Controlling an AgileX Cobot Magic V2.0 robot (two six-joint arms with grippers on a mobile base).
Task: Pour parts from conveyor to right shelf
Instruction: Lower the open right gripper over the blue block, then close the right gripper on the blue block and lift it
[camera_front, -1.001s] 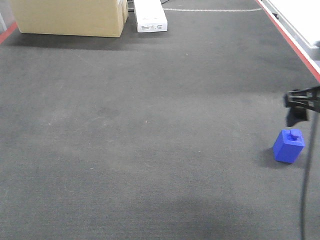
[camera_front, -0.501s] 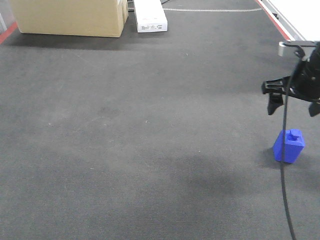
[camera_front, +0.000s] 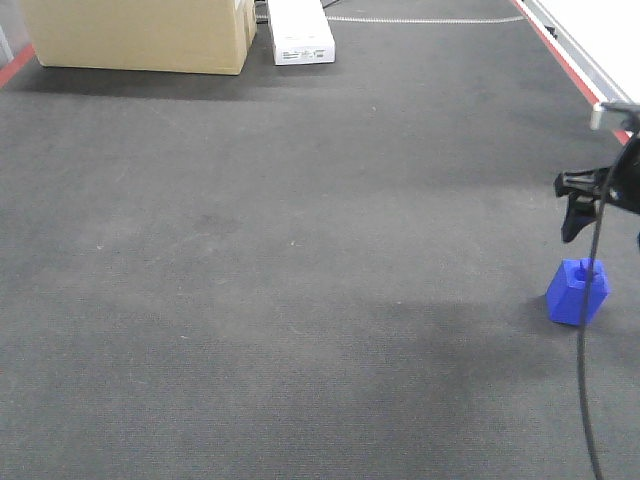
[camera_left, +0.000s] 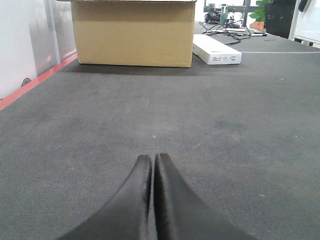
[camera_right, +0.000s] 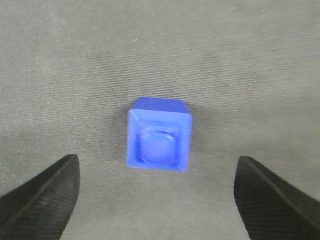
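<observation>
Currently: blue block (camera_front: 577, 292) sits on the dark grey conveyor belt (camera_front: 300, 250), upright, toward the right side of the front view. Round knob on its top faces up; detail is soft in the right wrist view.

Right gripper (camera_front: 603, 228) hangs above the block, partly cut off by the frame edge. Claw released: in the wrist view both black fingers (camera_right: 42, 200) are spread wide, one on each side of the block, clear belt showing between each finger and the block. No contact. Block is roughly centred between them.

A thin black cable (camera_front: 585, 380) runs down from the right arm and crosses in front of the block.

Left gripper (camera_left: 152, 159) is low over the belt, fingertips pressed together, clenched on nothing. Bare belt ahead of it.

Far end of the belt: a large cardboard box (camera_front: 140, 35), with a flat white carton (camera_front: 300, 35) just beside it. Red edge strip (camera_front: 575, 70) runs along the belt's right side.
</observation>
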